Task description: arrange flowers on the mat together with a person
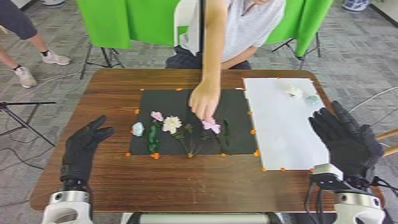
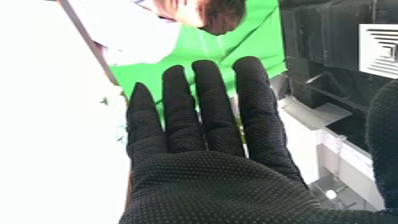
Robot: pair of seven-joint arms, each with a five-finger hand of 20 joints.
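one pink flower (image 1: 213, 127) at a person's fingertips (image 1: 207, 116)

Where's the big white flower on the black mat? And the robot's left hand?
White flower (image 1: 171, 123): head view, its petals.
Black mat (image 1: 167, 99): head view, bare far part.
Left hand (image 1: 81, 145): head view, its middle.

It looks like a robotics lab: white robot arms (image 1: 67, 209) at the near edge of the bench (image 1: 178, 192), green cloth (image 1: 111, 20) beyond it, a black tripod (image 1: 27, 103) to its left, grey floor (image 1: 355, 55) around.
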